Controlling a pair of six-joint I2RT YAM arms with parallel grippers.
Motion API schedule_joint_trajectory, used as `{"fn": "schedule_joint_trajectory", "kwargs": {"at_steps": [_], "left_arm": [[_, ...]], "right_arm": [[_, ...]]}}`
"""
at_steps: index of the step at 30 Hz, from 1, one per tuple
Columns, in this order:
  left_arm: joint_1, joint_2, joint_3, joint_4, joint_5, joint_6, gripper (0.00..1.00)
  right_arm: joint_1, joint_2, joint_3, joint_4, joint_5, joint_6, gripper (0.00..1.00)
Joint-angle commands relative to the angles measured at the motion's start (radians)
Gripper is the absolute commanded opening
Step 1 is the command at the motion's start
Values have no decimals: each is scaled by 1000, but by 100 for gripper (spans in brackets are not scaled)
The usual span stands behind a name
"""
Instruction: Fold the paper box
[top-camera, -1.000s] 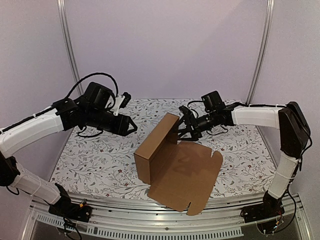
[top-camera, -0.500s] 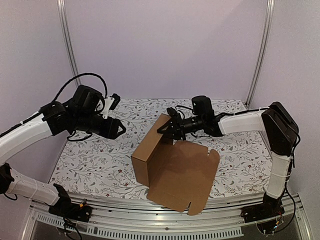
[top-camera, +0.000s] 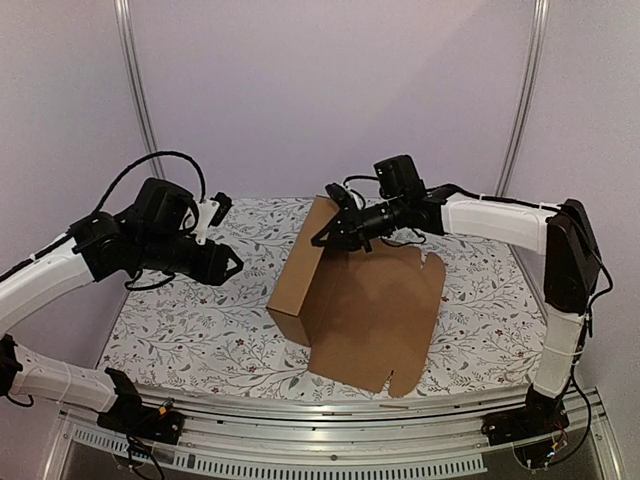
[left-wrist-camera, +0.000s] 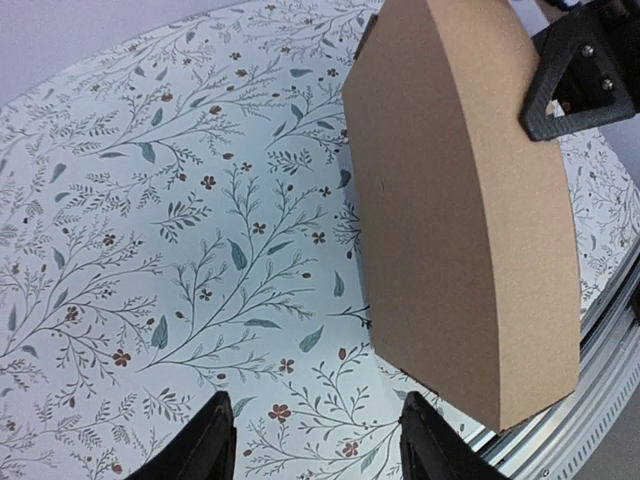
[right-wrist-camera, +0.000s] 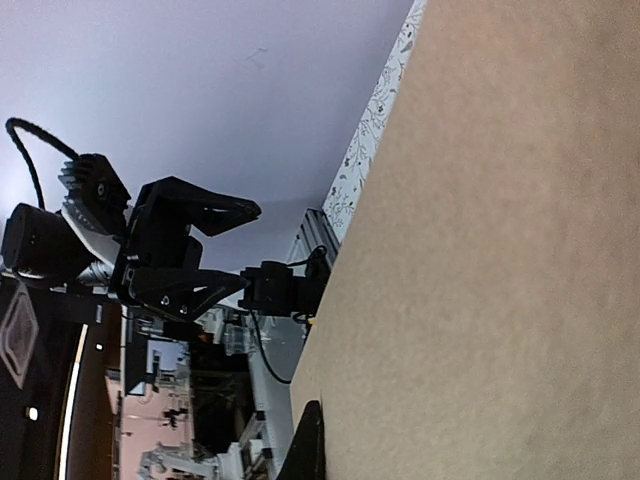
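One brown paper box (top-camera: 375, 310), one wall raised, was clamped by the right pincer (top-camera: 331, 231); the left pincer (left-wrist-camera: 318, 455) was spread apart.

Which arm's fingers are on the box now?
The right fingers, clamped on the upright panel of the paper box; the left fingers hang open, apart.

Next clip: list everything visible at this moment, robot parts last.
Paper box: one, brown, mid-table; one panel upright, the large flap spread toward the near edge.
Tablecloth: one, white with floral print, covering the table.
Poles: two, silver, upright at the back corners.
Rail: one, silver, along the near edge.
Left arm, right arm: white and black, one on each side.
Left gripper: black, open, empty, left of the box.
Right gripper: black, shut on the top edge of the box's upright panel.
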Motion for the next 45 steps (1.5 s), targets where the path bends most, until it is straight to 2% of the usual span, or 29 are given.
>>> {"fn": "schedule_joint_trajectory", "kwargs": {"at_steps": [1, 5, 9, 12, 14, 16, 19, 23, 31, 35, 39, 42, 45], "left_arm": [[-3, -55, -26, -12, -32, 35, 57], [7, -98, -24, -33, -45, 52, 57], [16, -122, -20, -50, -58, 64, 58], [21, -133, -20, -54, -69, 70, 58], [23, -141, -22, -57, -81, 74, 58], [27, -150, -27, -56, -98, 75, 58], [32, -167, -39, -52, -133, 70, 58], [40, -189, -45, -62, -159, 63, 59], [64, -267, -69, -90, -199, 66, 61], [77, -289, -77, -94, -196, 71, 62], [83, -309, -85, -95, -194, 71, 62], [85, -323, -100, -84, -188, 71, 62], [85, -328, -123, -50, -165, 70, 62]], "right_arm": [[3, -142, 171, -511, 144, -524, 0], [3, -197, 297, -756, 368, -949, 0], [8, -187, 452, -1006, 517, -1237, 0], [31, -100, 691, -1262, 622, -1410, 0], [69, -34, 792, -1394, 731, -1490, 0], [133, 5, 799, -1487, 865, -1577, 0], [250, 43, 680, -1557, 1118, -1668, 0], [371, 75, 518, -1546, 1318, -1701, 0], [480, 232, 571, -1645, 1514, -1647, 0], [500, 315, 553, -1670, 1552, -1591, 0], [509, 373, 557, -1671, 1544, -1548, 5], [512, 410, 559, -1670, 1531, -1524, 10], [512, 423, 567, -1670, 1521, -1512, 22]]}}
